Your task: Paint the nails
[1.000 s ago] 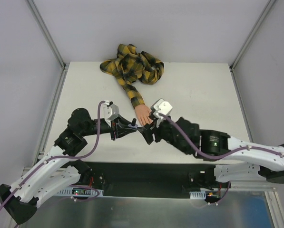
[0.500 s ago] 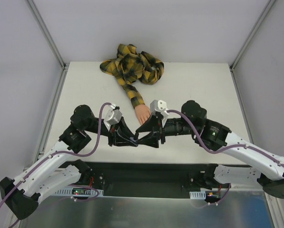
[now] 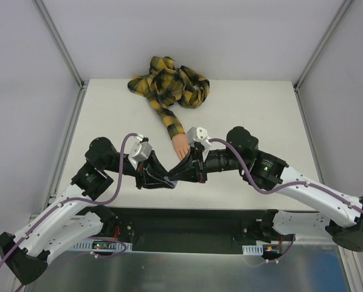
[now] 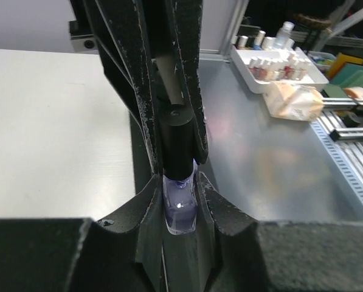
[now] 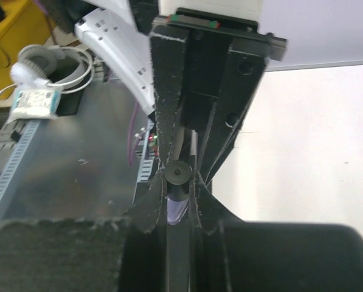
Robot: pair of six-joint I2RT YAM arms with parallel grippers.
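Black end effectors (image 3: 172,178) meet tip-to-tip — clamp bottle (image 4: 180,207).

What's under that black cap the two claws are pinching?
A small bottle of purple liquid, held by the left gripper; the right gripper is shut on the black cap. Anything inside the cap is hidden.

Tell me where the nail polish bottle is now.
Top view, centre: the bottle is just below the mannequin hand, glass in the left pincer, cap in the right pincer.
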